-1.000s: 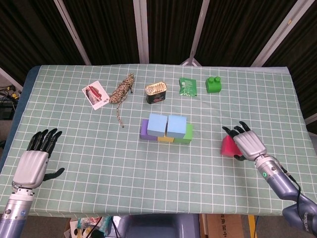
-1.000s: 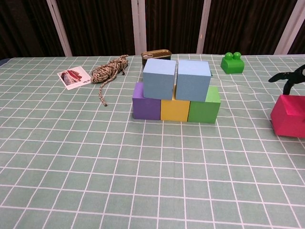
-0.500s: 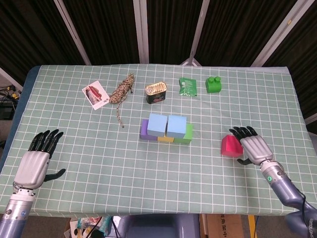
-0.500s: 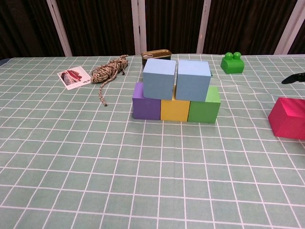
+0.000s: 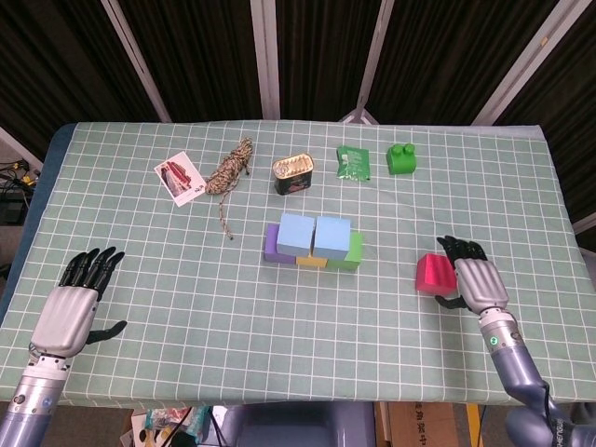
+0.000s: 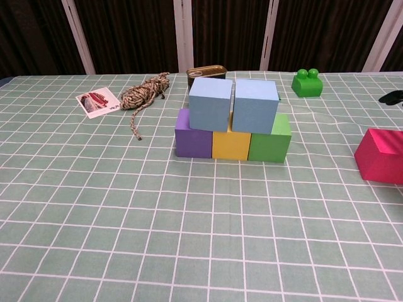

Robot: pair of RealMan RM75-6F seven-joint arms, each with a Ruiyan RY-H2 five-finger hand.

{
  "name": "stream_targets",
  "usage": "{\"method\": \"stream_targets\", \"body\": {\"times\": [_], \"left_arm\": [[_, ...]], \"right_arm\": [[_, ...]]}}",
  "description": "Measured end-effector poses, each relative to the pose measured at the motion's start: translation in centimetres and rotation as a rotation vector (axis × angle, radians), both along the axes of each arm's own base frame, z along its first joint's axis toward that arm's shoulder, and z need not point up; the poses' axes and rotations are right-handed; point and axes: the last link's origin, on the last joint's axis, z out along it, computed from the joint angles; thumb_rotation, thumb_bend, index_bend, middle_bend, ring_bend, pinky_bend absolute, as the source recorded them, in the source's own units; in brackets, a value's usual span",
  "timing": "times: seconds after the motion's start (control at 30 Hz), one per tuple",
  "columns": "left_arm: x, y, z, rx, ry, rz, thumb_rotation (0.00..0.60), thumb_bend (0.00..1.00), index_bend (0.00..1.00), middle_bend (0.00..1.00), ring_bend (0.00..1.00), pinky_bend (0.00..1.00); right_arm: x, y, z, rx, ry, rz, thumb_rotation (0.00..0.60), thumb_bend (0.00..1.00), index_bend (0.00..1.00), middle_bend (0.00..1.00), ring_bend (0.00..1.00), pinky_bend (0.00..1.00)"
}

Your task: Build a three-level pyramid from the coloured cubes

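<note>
**Two levels built, the pink cube waits beside the right robot hand**

Two light blue cubes [image 6: 233, 104] sit side by side on a base row of purple cube [image 6: 191, 136], yellow cube [image 6: 230, 144] and green cube [image 6: 271, 140] at the middle of the tabletop [image 5: 186, 279]. The pink cube [image 5: 434, 274] lies well to the right of the stack, with the right robot hand [image 5: 475, 279] just beside it, fingers spread, grasping nothing. The left robot hand [image 5: 70, 307] rests near the left edge, likewise released and empty.

The step in hand looks to be picking up the pink cube as the top level. Done well, the grasp would take opposite faces squarely and lift clear; the cube should then come down centred over the seam between the two blue cubes, with care not to nudge them apart.

The card [image 5: 181, 177] at far left shows a red picture; any writing on it, on the tin [image 5: 293, 173] or on the green packet [image 5: 353, 162] is too small to read.
</note>
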Motion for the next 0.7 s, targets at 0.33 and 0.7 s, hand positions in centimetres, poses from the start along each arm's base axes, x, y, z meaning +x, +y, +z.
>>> {"method": "stream_targets", "body": {"times": [0.33, 0.7], "left_arm": [[-0.3, 0.1, 0.0, -0.007, 0.001, 0.011, 0.600, 0.09, 0.00, 0.03, 0.01, 0.05], [-0.4, 0.2, -0.1, -0.013, -0.001, 0.016, 0.600, 0.09, 0.00, 0.03, 0.01, 0.05]], "right_arm": [[0.1, -0.4, -0.8, -0.014, 0.032, -0.110, 0.600, 0.22, 0.00, 0.10, 0.05, 0.00], [0.9, -1.1, -1.9, -0.007, 0.050, -0.140, 0.600, 0.22, 0.00, 0.22, 0.09, 0.00]]}}
